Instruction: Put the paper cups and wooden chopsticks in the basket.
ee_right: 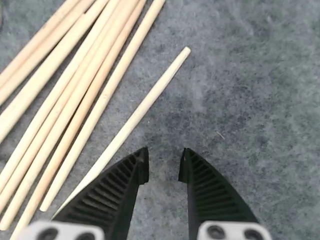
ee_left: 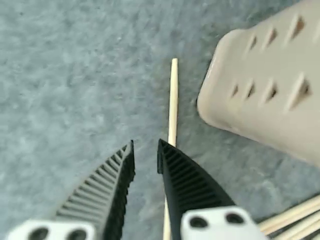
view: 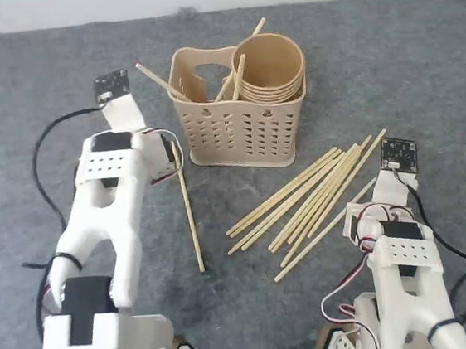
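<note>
A beige slotted basket [view: 237, 132] stands at the back centre, with stacked paper cups [view: 270, 66] in one compartment and a few chopsticks [view: 165, 83] leaning in the other. One loose chopstick [view: 189, 208] lies in front of its left corner. My left gripper [view: 172, 152] hovers over that stick's far end. In the left wrist view the gripper [ee_left: 146, 147] is slightly open and holds nothing. The stick [ee_left: 173, 95] runs under one finger beside the basket [ee_left: 270, 85]. A pile of chopsticks [view: 310, 195] lies centre right. My right gripper [ee_right: 164, 156], open and empty, sits just beside a stray stick [ee_right: 145, 107].
Everything rests on a grey felt mat [view: 56, 76]. Black cables trail beside both arm bases at the front left [view: 41, 170] and right [view: 454, 251]. The chopstick pile [ee_right: 65, 85] fans out beside the right gripper.
</note>
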Controlling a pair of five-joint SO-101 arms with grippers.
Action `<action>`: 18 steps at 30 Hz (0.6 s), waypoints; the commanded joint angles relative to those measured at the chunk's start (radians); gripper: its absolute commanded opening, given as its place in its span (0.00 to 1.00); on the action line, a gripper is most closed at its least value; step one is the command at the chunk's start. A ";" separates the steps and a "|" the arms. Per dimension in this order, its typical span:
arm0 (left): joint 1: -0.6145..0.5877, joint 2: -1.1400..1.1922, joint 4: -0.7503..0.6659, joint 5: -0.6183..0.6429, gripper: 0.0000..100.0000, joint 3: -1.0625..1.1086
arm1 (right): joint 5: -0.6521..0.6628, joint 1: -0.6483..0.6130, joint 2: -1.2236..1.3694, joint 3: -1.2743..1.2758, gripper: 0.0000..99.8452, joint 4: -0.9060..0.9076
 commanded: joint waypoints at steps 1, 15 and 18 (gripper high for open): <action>0.046 0.009 -0.072 0.017 0.07 0.025 | 0.014 0.008 -0.030 -0.009 0.12 -0.021; 0.071 0.236 -0.201 0.046 0.07 0.008 | 0.015 0.008 -0.033 -0.009 0.12 -0.021; 0.069 0.253 -0.201 0.046 0.07 0.007 | 0.015 0.008 -0.033 -0.011 0.12 -0.021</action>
